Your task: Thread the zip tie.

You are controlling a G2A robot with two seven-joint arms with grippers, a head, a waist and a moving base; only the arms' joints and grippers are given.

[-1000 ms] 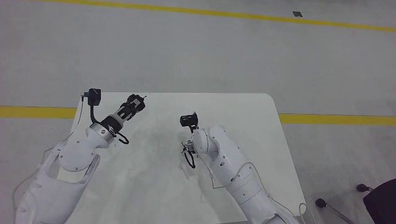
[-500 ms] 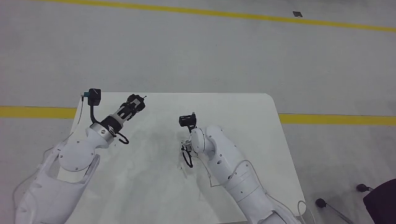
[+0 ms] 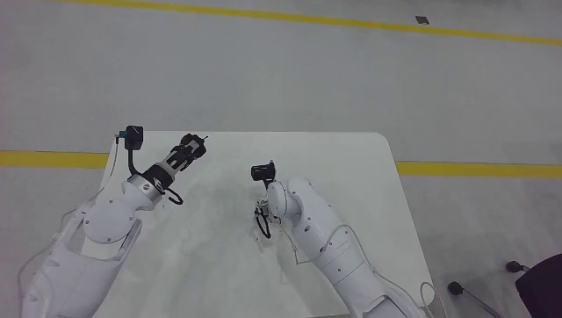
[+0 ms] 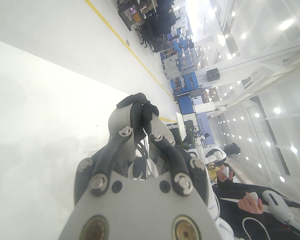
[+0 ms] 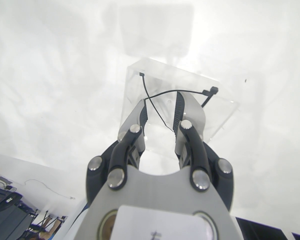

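The right gripper [image 5: 161, 98] hangs over a clear box [image 5: 212, 118] on the surface [image 5: 52, 51]. Its fingers are apart and straddle the spot where a black zip tie [image 5: 165, 93] crosses another tie [image 5: 141, 74] on the box's top.

To my eye the step in hand is the pick-up. It would go best if the gripper came straight down and closed on one strap alone, clear of the crossing, so the second tie isn't dragged along. The straps are thin and lie flat on a hard, slick top, so the tips must reach right down to it or they'll close on nothing. A hold near the tail end, with a little strap left sticking out, should make feeding it into the head [image 5: 213, 91] easier later.

The left gripper [image 4: 141, 112] is well apart from all this, over the left side of the surface near its far edge. Its fingers are together; whether anything thin is nipped between them I can't tell.

The right wrist view gives the fine detail: how the ties cross and which way their heads point. The top view gives the layout, with one arm bent down near the middle of the surface and the other off to the side. The left wrist view gives the close look at the pressed-together tips.
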